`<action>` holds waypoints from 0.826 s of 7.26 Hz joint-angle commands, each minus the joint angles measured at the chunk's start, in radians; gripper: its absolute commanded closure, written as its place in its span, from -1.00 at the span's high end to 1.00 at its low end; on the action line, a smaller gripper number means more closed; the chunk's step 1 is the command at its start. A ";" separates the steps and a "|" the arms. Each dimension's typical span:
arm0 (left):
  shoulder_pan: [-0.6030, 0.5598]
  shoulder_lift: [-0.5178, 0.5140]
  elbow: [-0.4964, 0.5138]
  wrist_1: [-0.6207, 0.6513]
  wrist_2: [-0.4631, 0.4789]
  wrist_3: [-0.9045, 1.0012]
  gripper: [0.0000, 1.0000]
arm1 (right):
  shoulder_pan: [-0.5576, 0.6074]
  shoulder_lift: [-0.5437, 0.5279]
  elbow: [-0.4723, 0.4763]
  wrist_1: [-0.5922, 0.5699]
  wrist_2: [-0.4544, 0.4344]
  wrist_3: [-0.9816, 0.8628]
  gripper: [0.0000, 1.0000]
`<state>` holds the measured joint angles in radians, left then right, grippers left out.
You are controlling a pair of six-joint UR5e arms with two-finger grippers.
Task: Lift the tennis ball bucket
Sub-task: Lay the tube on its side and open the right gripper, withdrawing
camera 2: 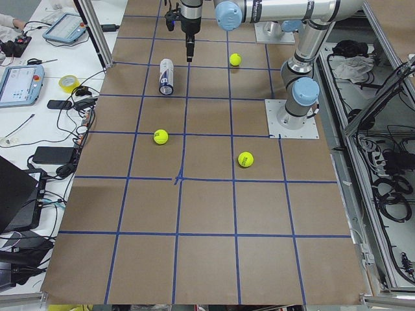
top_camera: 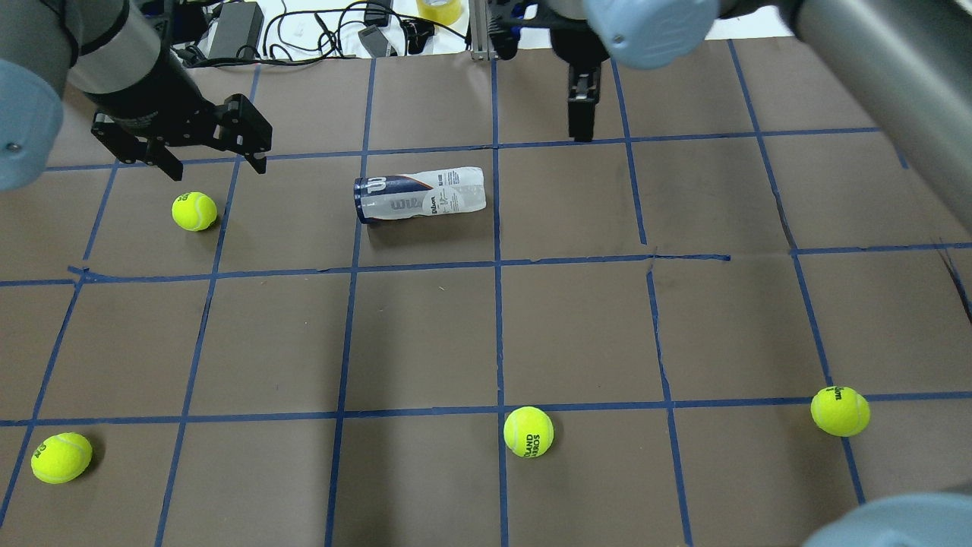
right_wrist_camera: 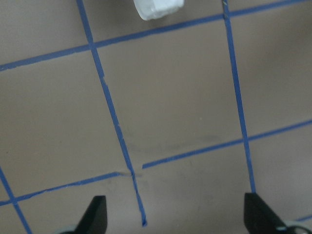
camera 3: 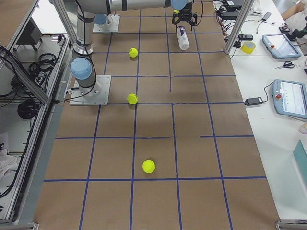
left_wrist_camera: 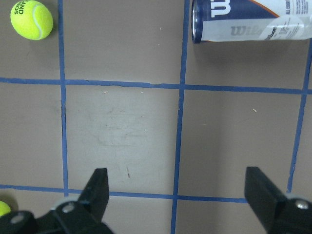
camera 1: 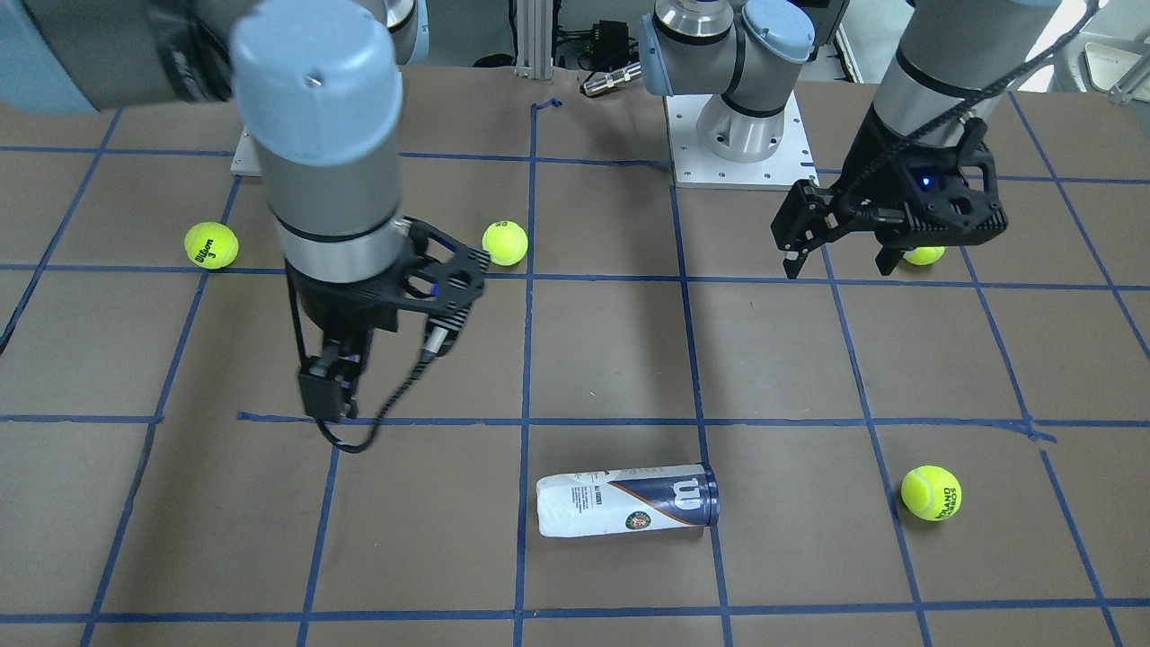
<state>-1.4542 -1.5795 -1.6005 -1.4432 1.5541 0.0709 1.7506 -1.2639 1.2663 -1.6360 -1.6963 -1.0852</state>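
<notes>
The tennis ball bucket (camera 1: 629, 500) is a can with a white and navy Wilson label. It lies on its side on the brown table, navy rim toward the left arm's side. It also shows in the overhead view (top_camera: 420, 194) and at the top of both wrist views (left_wrist_camera: 253, 22) (right_wrist_camera: 158, 7). My left gripper (camera 1: 837, 268) (top_camera: 219, 171) (left_wrist_camera: 176, 178) is open and empty, hovering off the can's rim end. My right gripper (camera 1: 323, 400) (top_camera: 582, 125) (right_wrist_camera: 174, 201) is open and empty, above the table off the can's white end.
Several yellow-green tennis balls lie loose on the table: one close to the left gripper (top_camera: 194, 210), others nearer the robot (top_camera: 61, 457) (top_camera: 528, 431) (top_camera: 840, 411). Blue tape lines grid the table. Cables and devices lie beyond the far edge (top_camera: 319, 30).
</notes>
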 commanded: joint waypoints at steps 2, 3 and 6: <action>0.048 -0.107 -0.009 0.085 -0.149 0.079 1.00 | -0.097 -0.192 0.087 0.034 0.001 0.556 1.00; 0.048 -0.153 -0.010 0.122 -0.255 0.060 1.00 | -0.098 -0.202 0.093 0.027 0.015 0.759 1.00; 0.049 -0.324 -0.010 0.283 -0.403 0.003 1.00 | -0.091 -0.210 0.091 0.016 0.059 1.175 1.00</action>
<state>-1.4064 -1.8292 -1.6098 -1.2235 1.2333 0.1052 1.6568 -1.4694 1.3570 -1.6147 -1.6549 -0.0400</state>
